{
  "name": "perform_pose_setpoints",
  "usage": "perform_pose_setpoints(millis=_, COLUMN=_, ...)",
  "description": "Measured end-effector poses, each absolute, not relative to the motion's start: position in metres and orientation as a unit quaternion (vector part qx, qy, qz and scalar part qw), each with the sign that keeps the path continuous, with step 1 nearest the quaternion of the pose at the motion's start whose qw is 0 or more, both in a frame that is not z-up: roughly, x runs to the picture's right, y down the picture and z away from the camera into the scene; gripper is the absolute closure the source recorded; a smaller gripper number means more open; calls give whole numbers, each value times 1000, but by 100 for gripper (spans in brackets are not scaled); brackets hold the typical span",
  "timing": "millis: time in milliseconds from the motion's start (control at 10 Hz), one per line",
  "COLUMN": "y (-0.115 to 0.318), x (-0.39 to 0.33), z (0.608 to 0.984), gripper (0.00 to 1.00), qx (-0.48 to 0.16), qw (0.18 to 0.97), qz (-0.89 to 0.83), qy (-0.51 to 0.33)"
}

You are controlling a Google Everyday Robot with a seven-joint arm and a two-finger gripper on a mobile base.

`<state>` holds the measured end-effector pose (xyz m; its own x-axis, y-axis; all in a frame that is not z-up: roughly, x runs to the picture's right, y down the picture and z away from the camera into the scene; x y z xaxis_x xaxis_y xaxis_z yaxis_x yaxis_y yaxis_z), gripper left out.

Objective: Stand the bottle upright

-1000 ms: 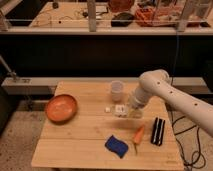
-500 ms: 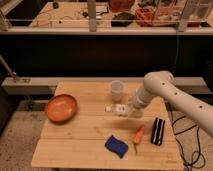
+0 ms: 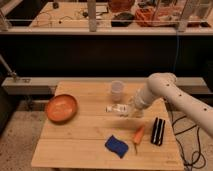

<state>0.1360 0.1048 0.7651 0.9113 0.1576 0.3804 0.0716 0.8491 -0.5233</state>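
bottle (image 3: 116, 108): on its side, above centre of wooden table (image 3: 85, 150), below translucent cup (image 3: 117, 91) | gripper (image 3: 131, 109): right of centre, at the bottle's right end, finger state cannot be told | orange bowl (image 3: 61, 108) left | carrot (image 3: 138, 134), blue sponge (image 3: 116, 146), black object (image 3: 158, 131) lower right

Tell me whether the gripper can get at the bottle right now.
Probably yes. The gripper is already right at the bottle, which is up above the table, though its finger state cannot be told. The cup stands behind it and the carrot lies nearer the front, both apart from it.
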Motion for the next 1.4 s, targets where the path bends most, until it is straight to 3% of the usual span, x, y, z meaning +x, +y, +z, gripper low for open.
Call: perform_pose_setpoints(millis=1400, y=110, x=134, z=750, gripper=97, qx=-245, qw=929, qz=40, qy=-273)
